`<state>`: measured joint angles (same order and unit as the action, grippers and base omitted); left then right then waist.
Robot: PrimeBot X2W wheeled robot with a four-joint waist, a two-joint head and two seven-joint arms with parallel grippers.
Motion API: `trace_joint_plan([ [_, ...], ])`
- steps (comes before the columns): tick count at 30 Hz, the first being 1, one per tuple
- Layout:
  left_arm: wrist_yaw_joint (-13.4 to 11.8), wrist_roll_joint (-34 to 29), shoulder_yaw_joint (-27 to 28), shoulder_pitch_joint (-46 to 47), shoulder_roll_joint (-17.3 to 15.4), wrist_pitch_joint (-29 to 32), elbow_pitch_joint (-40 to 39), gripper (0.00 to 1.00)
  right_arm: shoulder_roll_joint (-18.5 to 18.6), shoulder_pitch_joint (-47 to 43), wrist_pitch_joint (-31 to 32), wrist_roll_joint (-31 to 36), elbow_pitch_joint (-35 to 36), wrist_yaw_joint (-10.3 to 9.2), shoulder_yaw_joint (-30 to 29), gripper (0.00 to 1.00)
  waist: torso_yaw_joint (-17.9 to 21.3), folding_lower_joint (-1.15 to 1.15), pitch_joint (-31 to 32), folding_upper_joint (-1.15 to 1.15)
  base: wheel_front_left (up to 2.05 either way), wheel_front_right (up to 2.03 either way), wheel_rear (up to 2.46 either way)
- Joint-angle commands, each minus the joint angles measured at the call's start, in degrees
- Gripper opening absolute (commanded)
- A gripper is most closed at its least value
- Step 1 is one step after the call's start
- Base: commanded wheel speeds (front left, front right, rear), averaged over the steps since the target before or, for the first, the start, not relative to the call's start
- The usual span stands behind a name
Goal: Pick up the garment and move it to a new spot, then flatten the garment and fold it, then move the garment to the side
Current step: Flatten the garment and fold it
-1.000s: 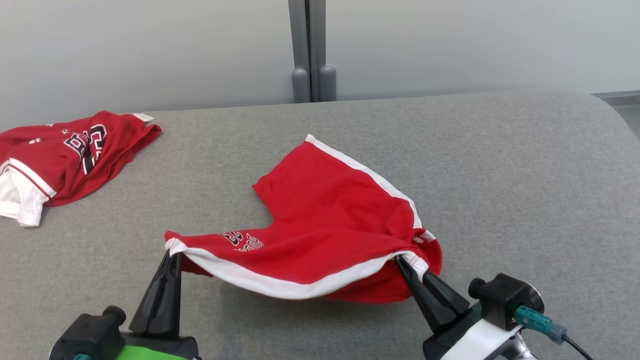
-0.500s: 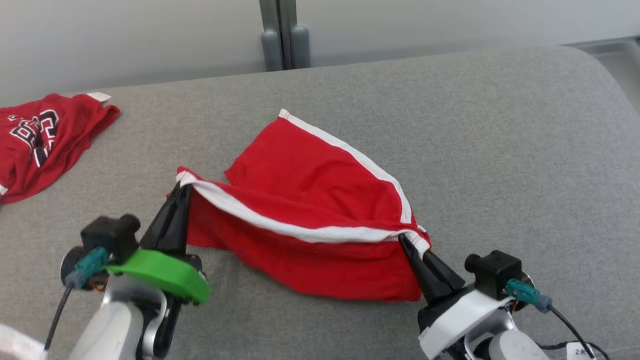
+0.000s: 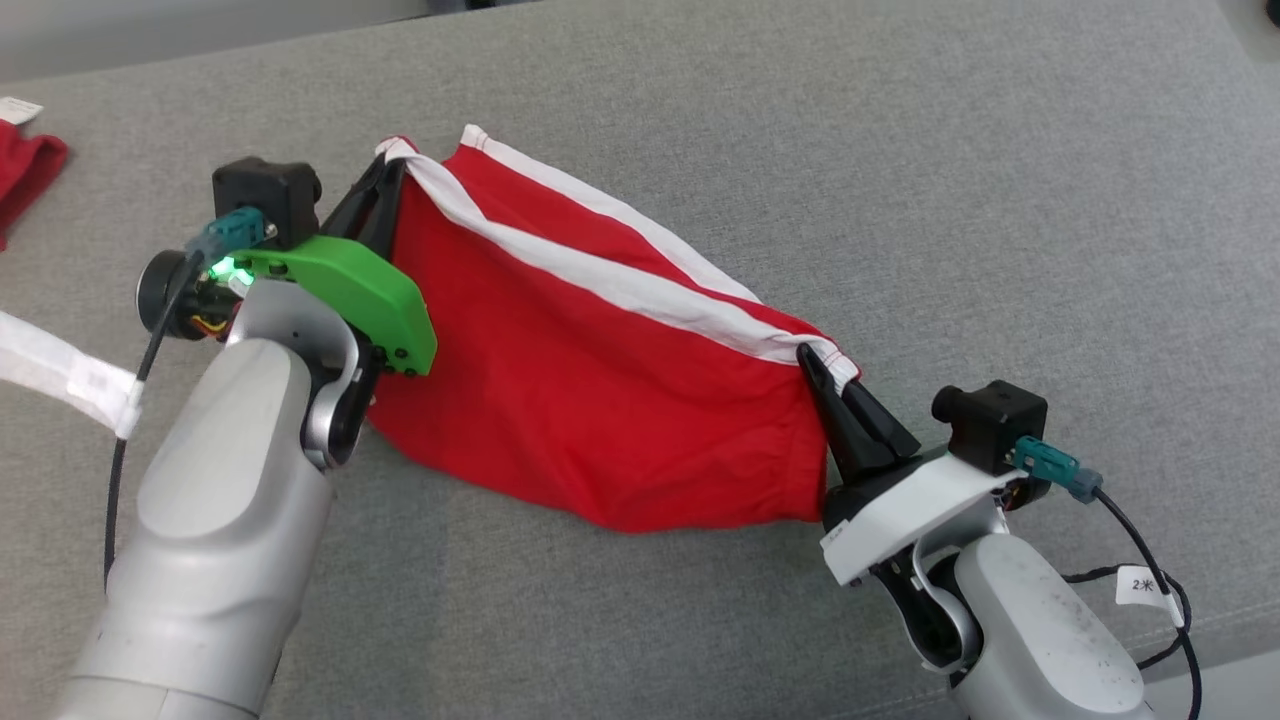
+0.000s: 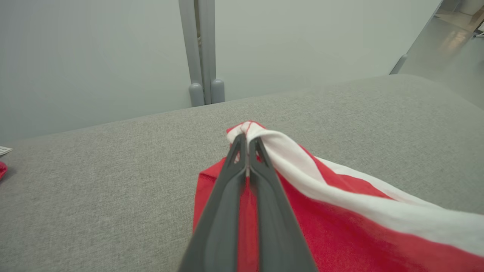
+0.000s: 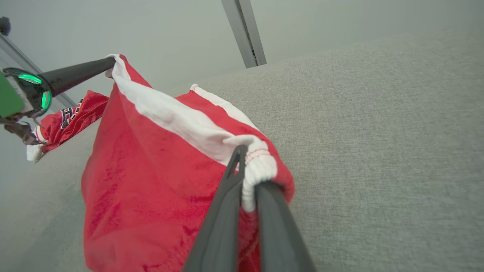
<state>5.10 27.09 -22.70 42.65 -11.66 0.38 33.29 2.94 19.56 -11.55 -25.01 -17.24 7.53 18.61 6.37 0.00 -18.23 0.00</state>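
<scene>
On the grey bench (image 3: 1000, 200), the red garment (image 3: 600, 400) is held up by its white-banded edge, pinched in the closed fingers of the left gripper (image 3: 392, 168) and right gripper (image 3: 810, 358). Folding is judged in hand; the raised edge must be laid over evenly, and a red jersey (image 3: 28, 178), well apart, is no obstacle.

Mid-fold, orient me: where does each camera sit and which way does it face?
Head view: on the head, looking down on the grey surface; both forearms show, left gripper and right gripper pinching the red shorts.
Left wrist view: along its own shut fingers toward the wall post.
Right wrist view: along its own fingers, across the shorts toward the left gripper.
Shared: both wrist views show the post.
</scene>
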Motion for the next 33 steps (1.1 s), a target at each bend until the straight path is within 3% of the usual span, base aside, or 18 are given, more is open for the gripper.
trace_joint_plan([
  [1,0.23,-0.61,-0.02,2.48,0.24,-0.43,2.19,0.00,0.03,1.26,-0.75,-0.80,-0.99,-0.08,0.33,0.00,3.09,0.00,-3.45,0.00,0.00,0.00,0.00],
  [11,-0.45,-1.29,-0.94,12.36,3.38,-2.13,17.53,0.00,0.04,6.44,-3.17,-4.28,-7.18,-0.08,2.65,0.00,4.11,0.00,-4.76,0.00,0.00,0.00,0.00],
  [12,-0.43,-1.36,-1.03,12.78,3.66,-2.70,18.42,0.00,0.04,6.67,-3.26,-4.52,-7.55,-0.08,2.81,0.06,4.11,0.00,-4.72,0.00,0.00,0.00,0.00],
  [13,-0.29,-1.51,-1.21,13.19,3.99,-3.67,19.29,0.02,0.04,6.93,-3.34,-4.82,-7.97,-0.08,2.92,0.22,4.10,0.00,-4.61,0.00,0.00,0.00,0.00],
  [14,-0.06,-1.43,-1.35,13.42,4.23,-4.31,20.00,0.48,0.03,7.05,-3.46,-4.91,-8.22,-0.08,2.96,0.46,4.09,0.00,-4.49,0.00,0.00,0.00,0.00],
  [15,0.19,-1.29,-1.52,13.64,4.48,-5.07,20.85,1.00,0.03,7.12,-3.55,-4.88,-8.47,-0.08,3.03,1.00,4.06,0.00,-4.31,0.00,0.00,0.00,0.00],
  [25,1.83,-0.11,-3.38,12.04,5.15,-10.36,25.43,1.00,0.06,3.23,-3.67,-0.90,-8.26,-0.08,1.51,1.00,2.49,0.00,-0.21,0.00,0.00,0.00,0.00],
  [33,2.35,2.05,-5.43,7.42,3.78,-10.09,26.67,1.00,0.05,-4.12,0.33,3.78,-3.29,-0.08,-1.97,1.00,1.81,0.00,5.12,0.00,0.00,0.00,0.00],
])
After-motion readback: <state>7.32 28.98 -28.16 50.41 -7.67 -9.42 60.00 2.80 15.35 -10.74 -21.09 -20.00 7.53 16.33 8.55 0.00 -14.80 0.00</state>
